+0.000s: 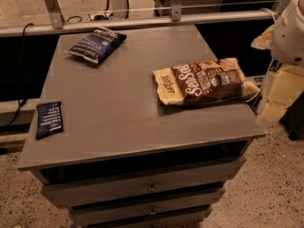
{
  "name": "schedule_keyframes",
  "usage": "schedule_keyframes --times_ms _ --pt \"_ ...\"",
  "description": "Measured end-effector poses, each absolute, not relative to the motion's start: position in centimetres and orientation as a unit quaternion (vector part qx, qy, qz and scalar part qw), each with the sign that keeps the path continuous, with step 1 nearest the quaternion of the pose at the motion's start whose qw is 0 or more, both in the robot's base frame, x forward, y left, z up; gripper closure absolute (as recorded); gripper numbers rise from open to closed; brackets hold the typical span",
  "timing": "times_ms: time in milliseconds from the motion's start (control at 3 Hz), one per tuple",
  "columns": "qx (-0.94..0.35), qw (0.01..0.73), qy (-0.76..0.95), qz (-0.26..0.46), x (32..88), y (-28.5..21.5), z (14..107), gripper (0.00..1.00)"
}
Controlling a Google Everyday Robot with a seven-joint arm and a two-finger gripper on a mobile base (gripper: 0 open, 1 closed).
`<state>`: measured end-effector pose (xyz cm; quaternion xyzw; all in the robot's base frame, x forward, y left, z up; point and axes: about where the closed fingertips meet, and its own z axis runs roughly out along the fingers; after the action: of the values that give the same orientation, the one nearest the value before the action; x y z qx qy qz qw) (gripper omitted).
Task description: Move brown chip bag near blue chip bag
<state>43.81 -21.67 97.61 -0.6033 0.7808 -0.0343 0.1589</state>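
The brown chip bag (204, 82) lies flat on the right side of the grey table (118, 108), its right end at the table's right edge. The blue chip bag (96, 44) lies at the far left corner of the table, well apart from the brown bag. My gripper (276, 101) hangs off the table's right edge, just right of the brown bag's right end, below the white arm (289, 32). It holds nothing that I can see.
A small flat dark-blue packet (49, 119) lies near the table's left edge. Drawers (147, 186) sit under the tabletop. A metal rail (142, 22) runs behind the table. Speckled floor lies to the right and in front.
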Motion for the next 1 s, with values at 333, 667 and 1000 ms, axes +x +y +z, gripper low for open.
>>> schedule_keyframes --times_ms 333,667,1000 --pt "-0.603 0.159 0.781 -0.034 43.8 -21.7 97.6 0.0" --pt "-0.596 0.18 0.782 -0.031 44.8 -22.0 97.5 0.0" --pt "-0.589 0.204 0.782 -0.026 46.4 -21.6 96.2 0.0"
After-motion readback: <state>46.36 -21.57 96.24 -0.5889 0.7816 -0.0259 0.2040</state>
